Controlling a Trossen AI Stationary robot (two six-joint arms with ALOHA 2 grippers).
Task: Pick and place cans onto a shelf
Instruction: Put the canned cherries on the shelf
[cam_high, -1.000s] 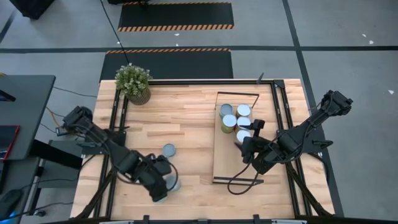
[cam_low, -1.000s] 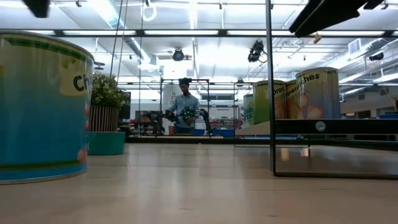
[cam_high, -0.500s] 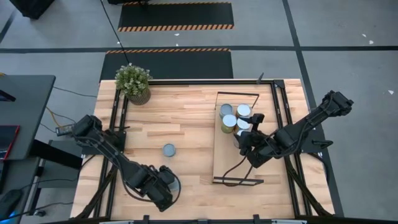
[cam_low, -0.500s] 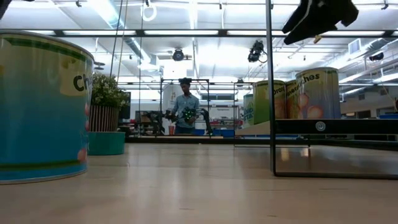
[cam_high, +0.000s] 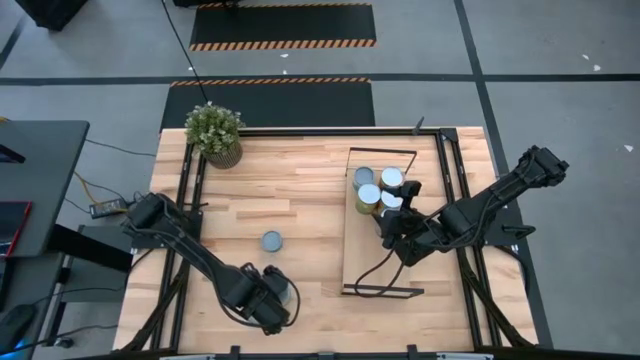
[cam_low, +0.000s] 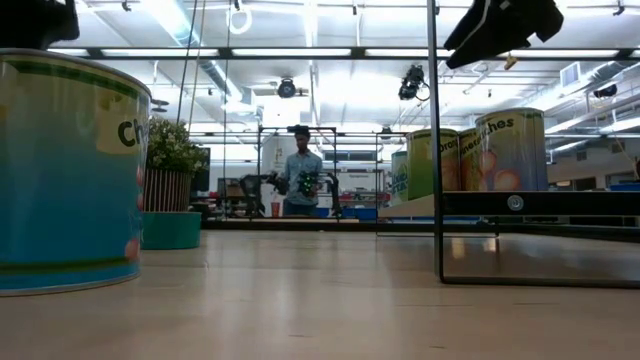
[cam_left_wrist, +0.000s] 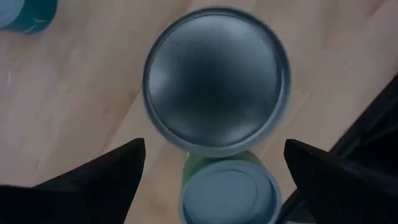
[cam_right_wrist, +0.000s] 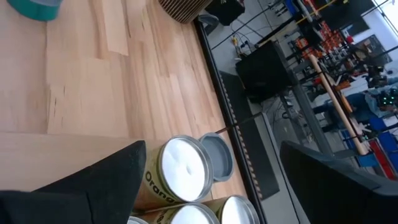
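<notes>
My left gripper (cam_high: 272, 305) hangs open near the table's near edge, over a can (cam_high: 283, 289). In the left wrist view a large grey can top (cam_left_wrist: 216, 79) fills the middle. A smaller can with a green side (cam_left_wrist: 230, 190) shows between my fingers, which stand apart from it. Another can (cam_high: 271, 241) stands upright on the tabletop. My right gripper (cam_high: 392, 222) is open above the shelf (cam_high: 362, 255). Several cans (cam_high: 369, 195) stand on the shelf's far half and also show in the right wrist view (cam_right_wrist: 183, 171).
A potted plant (cam_high: 214, 132) stands at the table's far left corner. Black frame rails (cam_high: 186, 190) run along both table sides. In the low view a large can (cam_low: 65, 175) stands close at the left. A person (cam_low: 300, 180) stands far behind the table.
My left gripper has moved toward the table's near edge and a little right, and now sits above the can there. My right gripper has shifted slightly toward the far edge over the shelf. The cans have stayed put.
</notes>
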